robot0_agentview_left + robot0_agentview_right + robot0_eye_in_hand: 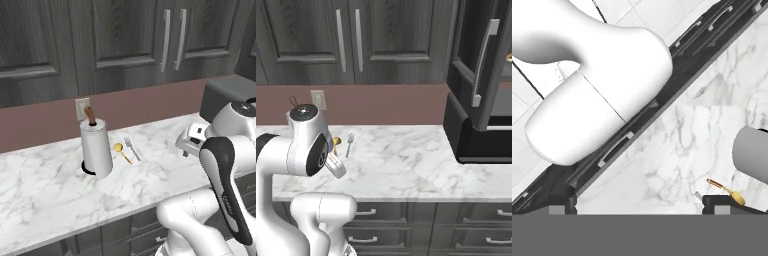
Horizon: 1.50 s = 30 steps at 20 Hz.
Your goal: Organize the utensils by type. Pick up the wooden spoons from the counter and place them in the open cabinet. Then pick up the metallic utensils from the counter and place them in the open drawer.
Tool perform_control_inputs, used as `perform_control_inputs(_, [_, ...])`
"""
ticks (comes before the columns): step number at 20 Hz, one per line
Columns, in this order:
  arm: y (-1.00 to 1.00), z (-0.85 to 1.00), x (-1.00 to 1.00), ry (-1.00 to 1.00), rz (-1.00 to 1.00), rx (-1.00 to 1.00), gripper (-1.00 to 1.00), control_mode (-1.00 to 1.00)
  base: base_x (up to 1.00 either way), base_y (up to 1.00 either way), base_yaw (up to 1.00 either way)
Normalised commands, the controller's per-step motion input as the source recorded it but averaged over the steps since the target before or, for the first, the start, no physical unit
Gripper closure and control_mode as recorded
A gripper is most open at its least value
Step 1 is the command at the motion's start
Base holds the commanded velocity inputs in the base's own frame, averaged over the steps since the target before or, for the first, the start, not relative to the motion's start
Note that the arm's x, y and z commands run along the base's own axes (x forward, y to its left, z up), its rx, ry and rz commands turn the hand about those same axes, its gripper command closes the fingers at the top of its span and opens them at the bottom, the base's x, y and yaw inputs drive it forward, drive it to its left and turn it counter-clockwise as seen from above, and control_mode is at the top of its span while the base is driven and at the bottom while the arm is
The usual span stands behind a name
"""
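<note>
Gripper [639, 210] wide open, nothing held; it hangs above the marble surface [45, 195], pointing down toward its front edge. Gold spoon [121, 151] and silver fork [132, 148] lie side by side on the surface, just right of the paper-towel roll [96, 148]. In the hand view the gold spoon [728, 191] sits next to one finger tip [714, 202]. Wall cabinet [476, 65] on the right stands with its door open. Wooden spoons: cannot locate them.
</note>
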Motion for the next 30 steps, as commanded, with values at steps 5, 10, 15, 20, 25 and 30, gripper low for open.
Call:
perform_control_inputs(5, [0.09, 0.0, 0.16, -0.1, -0.02, -0.01, -1.0, -1.0, 0.15, 0.13, -0.03])
perform_control_inputs(10, [0.0, 0.0, 0.06, -0.13, 0.02, -0.04, -1.0, -1.0, 0.0, 0.0, 0.0])
perform_control_inputs(15, [0.0, -0.02, 0.07, -0.17, 0.25, -0.23, -1.0, -1.0, 0.0, 0.0, 0.0])
perform_control_inputs(20, [-0.01, -0.02, 0.12, -0.09, 0.33, -0.19, -1.0, -1.0, 0.0, 0.0, 0.0])
perform_control_inputs(25, [0.0, -0.06, 0.26, 0.0, 0.33, -0.12, -1.0, -1.0, 0.0, 0.0, 0.0])
perform_control_inputs(30, [0.07, -0.08, 0.47, 0.0, 0.14, -0.07, -1.0, -1.0, 0.0, 0.0, 0.0])
